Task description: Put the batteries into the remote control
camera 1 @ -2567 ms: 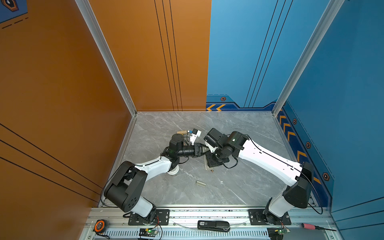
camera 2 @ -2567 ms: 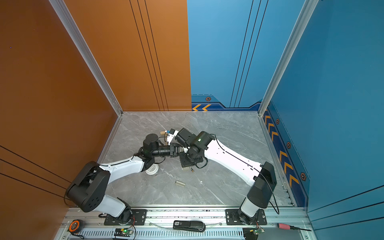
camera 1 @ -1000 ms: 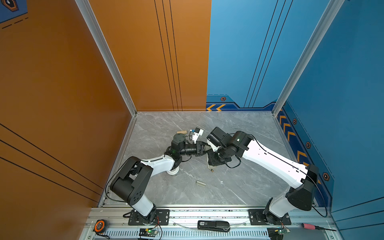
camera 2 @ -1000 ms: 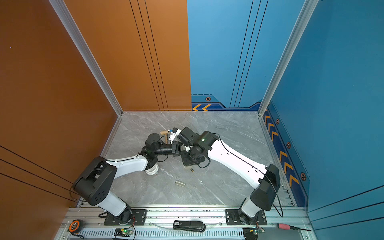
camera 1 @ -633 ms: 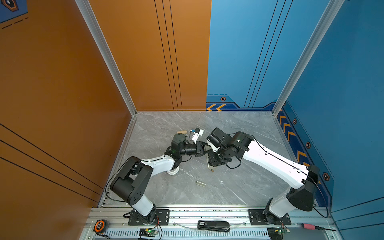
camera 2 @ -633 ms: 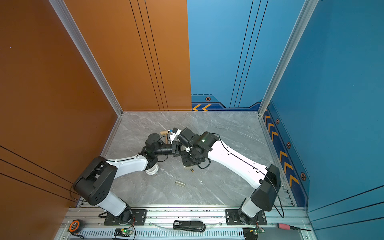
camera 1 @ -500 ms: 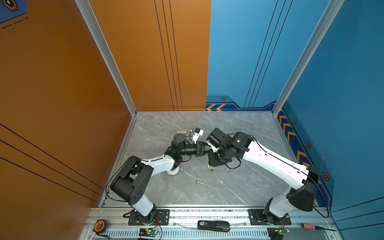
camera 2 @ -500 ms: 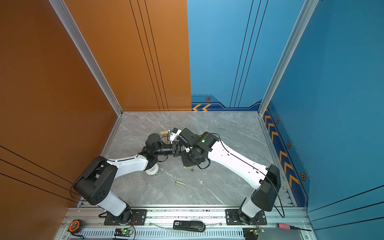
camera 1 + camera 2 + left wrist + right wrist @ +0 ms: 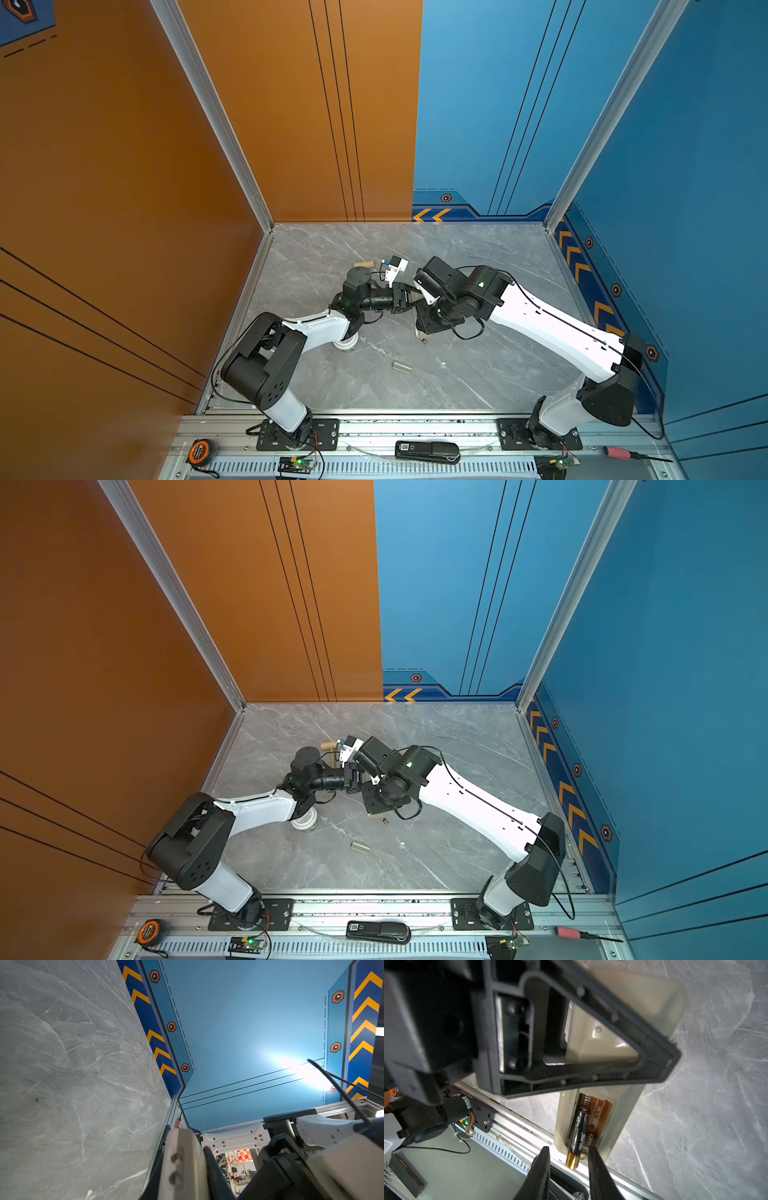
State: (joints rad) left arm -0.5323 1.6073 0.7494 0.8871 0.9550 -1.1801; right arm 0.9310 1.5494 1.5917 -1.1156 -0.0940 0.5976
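In both top views the two arms meet well above the middle of the bench point(image 9: 478, 374). The left hand point(image 9: 409, 297) reaches in sideways at the end of a stretched forearm. The right hand point(image 9: 424, 336) is tucked under its own sharply bent wrist, which hides how its jaws stand. Right at that hand's tip a gold dot shows, the end of a battery point(image 9: 424, 341). The remote is almost wholly covered by the right arm here. A small beige cover point(image 9: 401, 367) lies on the bench, well apart from both hands.

In the left wrist view the left hand point(image 9: 182, 1169) is clamped on the remote point(image 9: 182, 1147), which sits end-on between its two dark fingers.

In the right wrist view the remote point(image 9: 623, 1118) has its compartment open, and the left hand's black finger frame crosses its middle. One battery point(image 9: 579, 1126) lies in a slot, but its gold end juts past the remote's end. The right hand point(image 9: 568, 1148) has its fingers apart on either side of that gold end and seems to grip nothing.

The first battery looks only partly in. The slot beside it looks empty, and the second battery shows in no view. Seating the first battery, loading the second and probably fitting the cover are left.
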